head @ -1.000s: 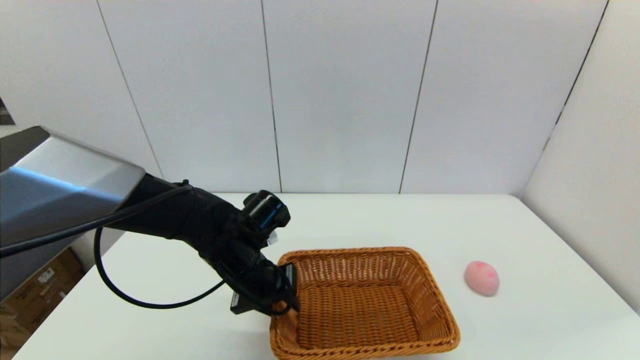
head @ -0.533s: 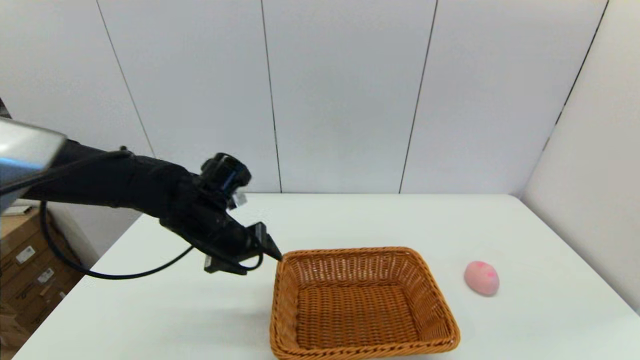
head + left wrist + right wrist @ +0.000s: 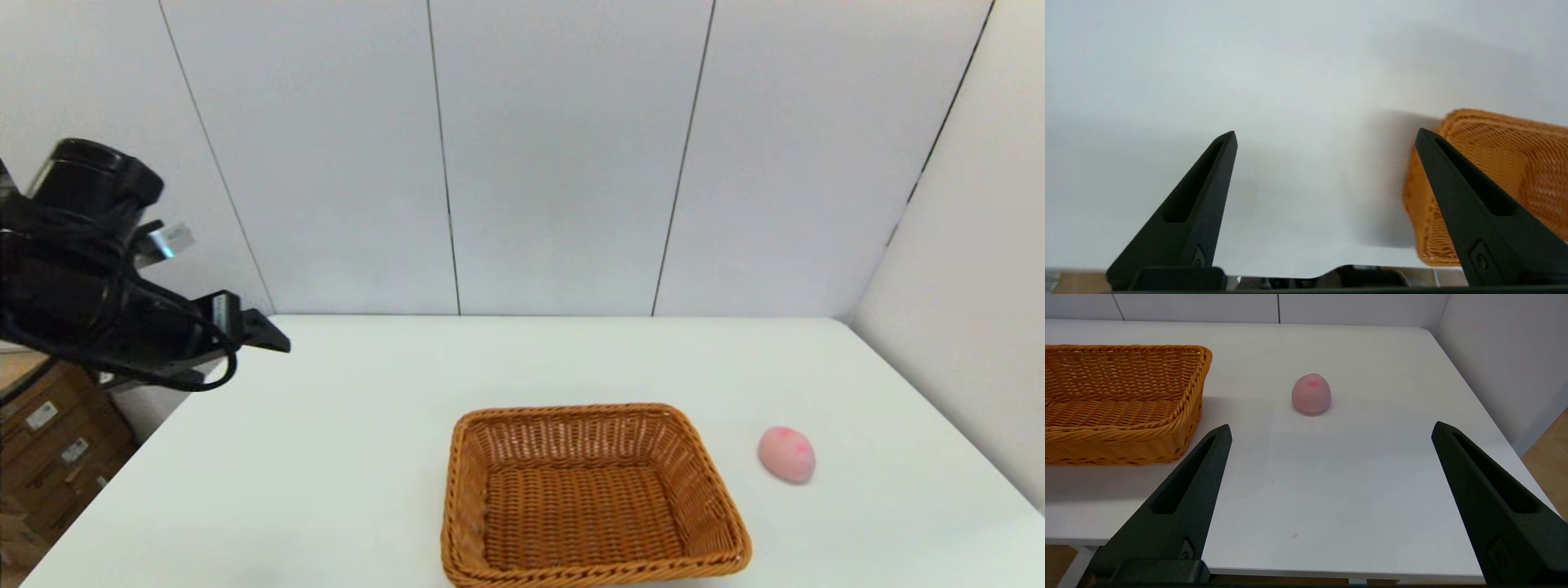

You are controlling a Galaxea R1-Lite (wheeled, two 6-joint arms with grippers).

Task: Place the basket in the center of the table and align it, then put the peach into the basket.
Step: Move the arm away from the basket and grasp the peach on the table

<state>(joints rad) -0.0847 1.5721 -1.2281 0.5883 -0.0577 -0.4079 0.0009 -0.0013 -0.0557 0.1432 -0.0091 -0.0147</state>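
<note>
And the left end effector (image 3: pixel 273 341) has let go of the basket (image 3: pixel 592 498) and swung away, now raised off toward nine o'clock past the bench's (image 3: pixel 367 425) left edge, its fingers (image 3: pixel 1208 183) spread wide and empty. The basket sits where it was, near the bench's front middle, with the peach (image 3: pixel 786 454) well apart at its three o'clock. The right end effector (image 3: pixel 1331 430) hangs high off the near edge, fingers parted, facing the peach.

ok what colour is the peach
Pale pink with a darker pink blotch near the top; the peach shows best in the right wrist view.
</note>
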